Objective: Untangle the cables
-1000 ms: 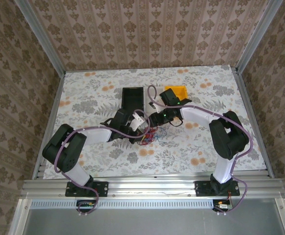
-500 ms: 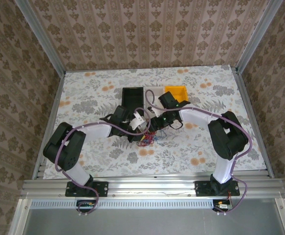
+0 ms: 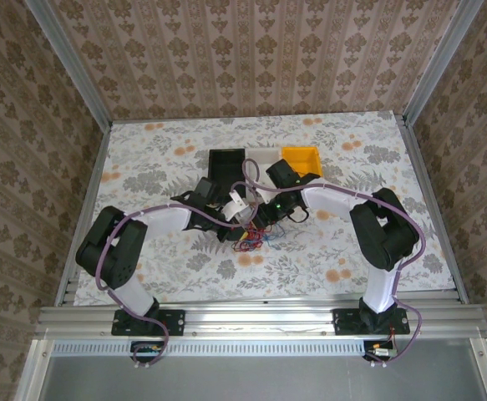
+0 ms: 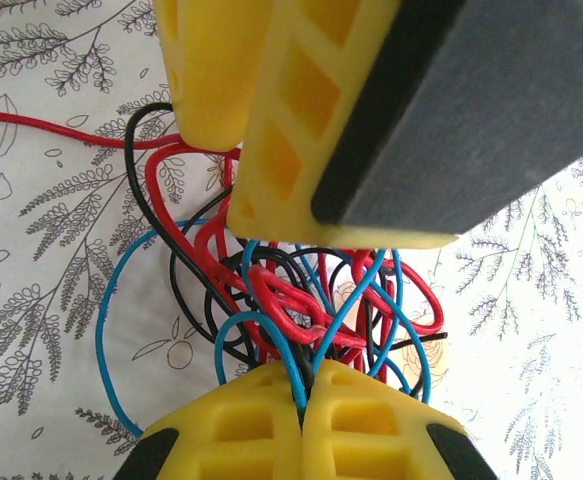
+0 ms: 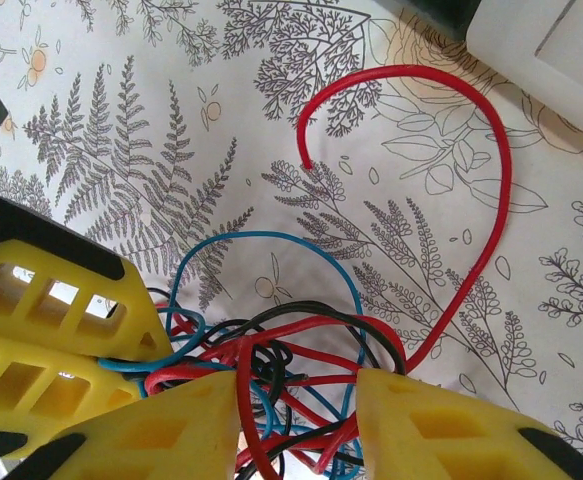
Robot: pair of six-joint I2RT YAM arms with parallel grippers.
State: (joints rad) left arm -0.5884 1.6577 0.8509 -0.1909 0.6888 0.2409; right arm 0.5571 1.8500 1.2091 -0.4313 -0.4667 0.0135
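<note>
Item: cables point(image 3: 253, 237), one small loose tangle of thin red, blue and black strands, lying on the desk point(image 3: 143, 167) just below the centre of the overhead frame, where the left arm point(image 3: 164, 224) and the right arm point(image 3: 335, 196) meet over it. Desk surface: pale cloth with floral print. Upper centre of the overhead frame, beyond the tangle: a black bin point(image 3: 226, 165), a yellow bin point(image 3: 303, 157) and a pale tray between them, all apart from the cables. Left fingers point(image 4: 241, 430): yellow, at the bottom edge of the left wrist frame, pressed together with no gap, a blue and a black strand running into the seam between them, so they are clamped on the cables. The mass of the tangle sits just above them in that frame, mid-picture, red loops densest in the middle, one blue loop bulging toward the lower left and one red strand running off to the left edge. Right fingers point(image 5: 161, 435): yellow, along the bottom edge of the right wrist frame, standing apart with a clear gap; several red, blue and black strands lie in that gap, one red strand close along the inner edge of the left-hand finger, none seen pinched. In that same frame the left fingers sit at the left edge, touching the tangle, and a single red strand arcs up from the bunch through the right half of the picture to a free end near the upper centre.
</note>
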